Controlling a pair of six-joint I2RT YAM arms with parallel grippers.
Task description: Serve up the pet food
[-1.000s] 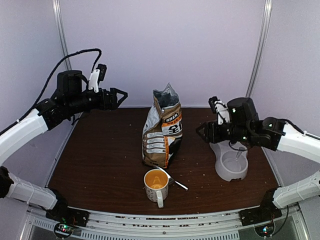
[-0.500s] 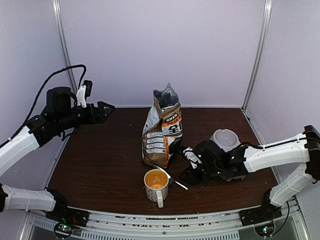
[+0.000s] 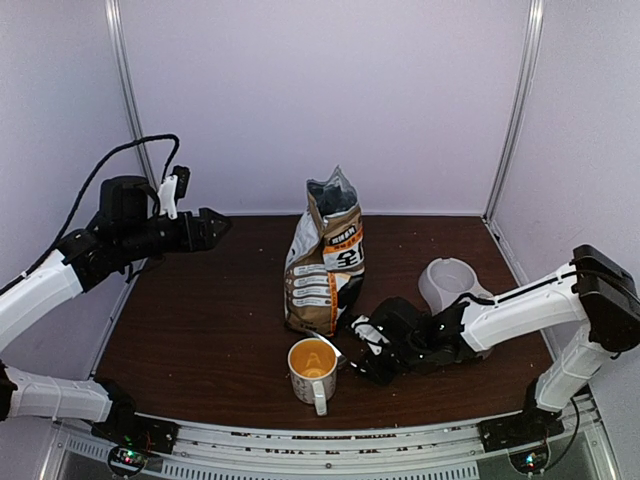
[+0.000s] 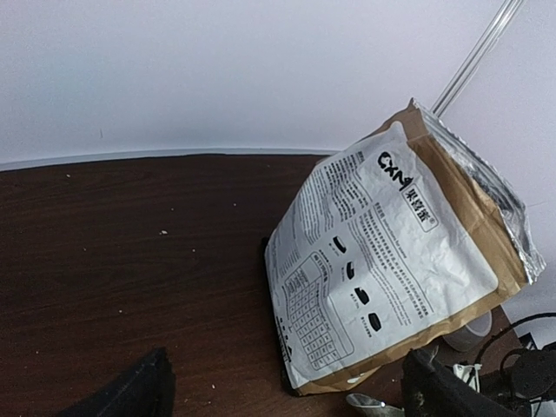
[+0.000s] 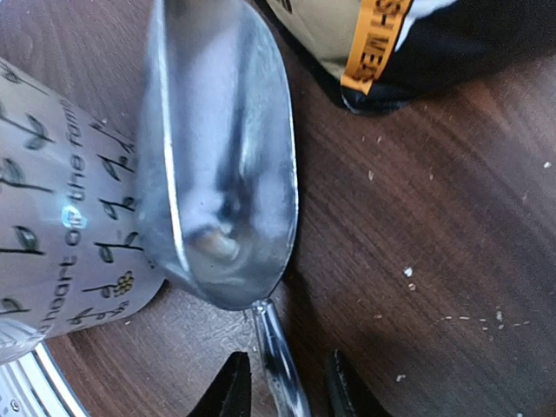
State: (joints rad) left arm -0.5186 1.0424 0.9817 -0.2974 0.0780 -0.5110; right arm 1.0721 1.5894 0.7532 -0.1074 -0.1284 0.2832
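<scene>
The pet food bag [image 3: 325, 265] stands open at the table's middle, white and tan with an orange band; the pet food itself is hidden. A metal scoop [image 5: 217, 156] leans with its bowl against the white mug [image 3: 312, 368] in front of the bag. My right gripper [image 5: 287, 372] is low on the table, its fingers on either side of the scoop's handle [image 5: 276, 356] with small gaps still showing. My left gripper [image 3: 215, 225] hangs open high at the left, pointing at the bag [image 4: 391, 261], nothing between its fingers.
A pale pet bowl [image 3: 447, 282] sits at the right behind my right arm. Crumbs dot the brown table [image 3: 200, 320]. White walls close in the back and sides. The mug [image 5: 52, 217] carries black lettering.
My right arm swung down from above the bowl to the scoop handle beside the mug, its fingers narrowing round it. My left arm drew back slightly to the left.
</scene>
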